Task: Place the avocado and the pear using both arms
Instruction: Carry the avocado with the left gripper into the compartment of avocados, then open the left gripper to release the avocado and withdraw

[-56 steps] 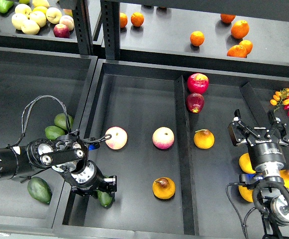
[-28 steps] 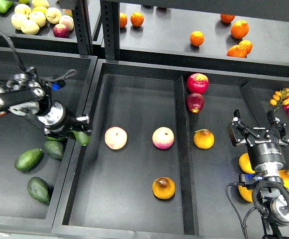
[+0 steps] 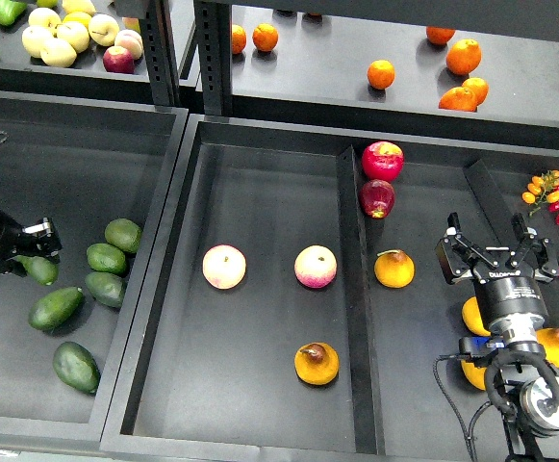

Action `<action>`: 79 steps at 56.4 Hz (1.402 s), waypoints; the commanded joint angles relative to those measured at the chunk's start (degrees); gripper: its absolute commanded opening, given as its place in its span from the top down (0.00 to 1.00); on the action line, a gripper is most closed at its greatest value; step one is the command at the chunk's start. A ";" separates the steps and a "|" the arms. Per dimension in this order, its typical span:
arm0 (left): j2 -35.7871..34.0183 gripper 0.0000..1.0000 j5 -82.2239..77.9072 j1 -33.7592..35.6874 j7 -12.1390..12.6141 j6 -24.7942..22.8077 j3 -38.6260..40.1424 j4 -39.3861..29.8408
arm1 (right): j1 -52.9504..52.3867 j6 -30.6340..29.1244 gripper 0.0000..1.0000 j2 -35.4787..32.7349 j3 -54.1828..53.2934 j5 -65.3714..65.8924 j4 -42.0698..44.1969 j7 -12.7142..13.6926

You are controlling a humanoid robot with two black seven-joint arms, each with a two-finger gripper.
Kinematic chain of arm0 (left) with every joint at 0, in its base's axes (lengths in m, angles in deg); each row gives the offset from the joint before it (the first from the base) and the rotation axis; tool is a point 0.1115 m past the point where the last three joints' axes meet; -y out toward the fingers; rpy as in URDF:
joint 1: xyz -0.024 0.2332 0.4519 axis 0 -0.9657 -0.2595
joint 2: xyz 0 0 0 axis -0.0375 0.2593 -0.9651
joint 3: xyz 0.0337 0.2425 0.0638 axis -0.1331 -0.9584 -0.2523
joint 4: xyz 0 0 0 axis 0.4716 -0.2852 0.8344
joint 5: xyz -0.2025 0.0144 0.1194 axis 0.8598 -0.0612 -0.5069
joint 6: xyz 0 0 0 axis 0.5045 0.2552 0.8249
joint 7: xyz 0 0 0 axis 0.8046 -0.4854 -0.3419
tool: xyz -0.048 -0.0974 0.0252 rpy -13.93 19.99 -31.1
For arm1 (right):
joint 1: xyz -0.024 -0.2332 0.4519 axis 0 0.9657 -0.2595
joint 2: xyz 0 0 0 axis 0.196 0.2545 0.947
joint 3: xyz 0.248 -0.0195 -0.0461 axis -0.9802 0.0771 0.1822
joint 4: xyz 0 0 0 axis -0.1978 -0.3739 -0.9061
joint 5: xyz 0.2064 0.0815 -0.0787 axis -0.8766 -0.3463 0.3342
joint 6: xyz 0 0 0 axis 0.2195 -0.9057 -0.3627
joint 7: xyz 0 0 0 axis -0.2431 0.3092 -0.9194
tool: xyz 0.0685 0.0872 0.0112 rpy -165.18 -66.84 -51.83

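My left gripper (image 3: 38,252) is over the left tray (image 3: 77,135), near its left side. It is shut on a green avocado (image 3: 42,272) that shows partly below the fingers. The pear (image 3: 317,363), yellow-orange with a dark brown blotch, lies at the front of the middle tray (image 3: 260,173). My right gripper (image 3: 496,246) is open and empty over the right compartment, far right of the pear.
Several loose avocados (image 3: 75,366) lie in the left tray right of and below my left gripper. Two pink-and-cream apples (image 3: 224,266) sit mid-tray, and a cleaner yellow-orange fruit (image 3: 394,269) sits in the right compartment. Red apples (image 3: 382,160) lie behind. A shelf with oranges (image 3: 381,73) stands at the back.
My left gripper has carried the avocado from the front of the middle tray up and left, over the divider, to the left side of the left tray. The right arm stayed still.
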 commanded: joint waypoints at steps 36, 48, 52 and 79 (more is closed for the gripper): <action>2.43 0.67 -1.75 -10.36 0.00 0.00 0.75 0.51 | -0.31 0.09 0.00 0.00 0.11 0.00 0.01 0.00; 3.31 0.65 -1.84 -11.85 0.00 0.00 0.75 0.95 | -0.31 0.09 0.00 0.00 0.29 0.00 0.01 0.00; 3.66 0.64 -1.84 -12.03 0.00 0.00 0.84 1.12 | -0.31 0.09 0.00 0.00 0.29 0.00 0.09 0.00; 4.89 0.52 -2.37 -13.00 0.00 0.00 1.10 1.65 | -0.31 0.09 0.00 0.00 0.38 0.00 0.09 0.00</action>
